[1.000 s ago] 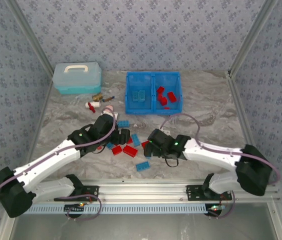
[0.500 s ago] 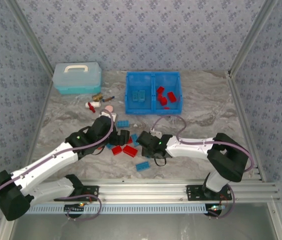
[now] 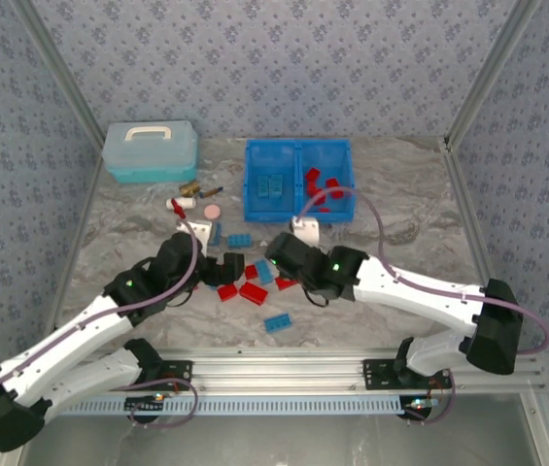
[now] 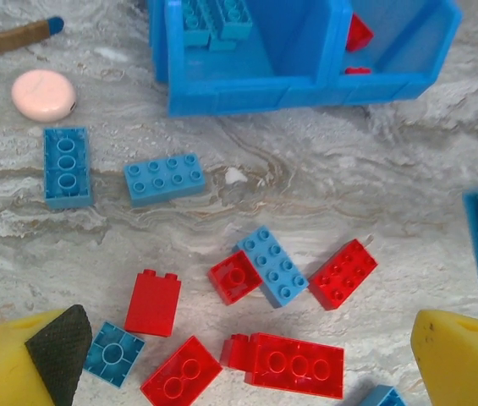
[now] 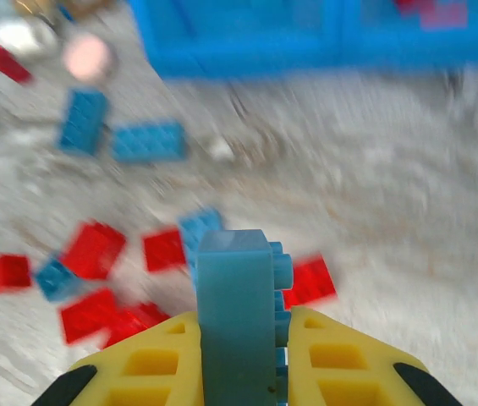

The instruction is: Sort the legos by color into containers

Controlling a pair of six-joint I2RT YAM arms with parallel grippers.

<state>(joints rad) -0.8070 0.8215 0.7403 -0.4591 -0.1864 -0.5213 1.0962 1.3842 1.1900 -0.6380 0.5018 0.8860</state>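
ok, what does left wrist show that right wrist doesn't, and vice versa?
Left wrist, sharp: the bin's contents are readable, with blue bricks in its left compartment and red bricks in its right one. The left hand is open over the scattered red and blue bricks.
Right wrist, blurred: the right hand is shut on a blue brick that stands tall between the yellow fingers.
Both: the blue bin, the pink disc, two blue bricks lying near the disc, the scattered bricks and the marbled table.
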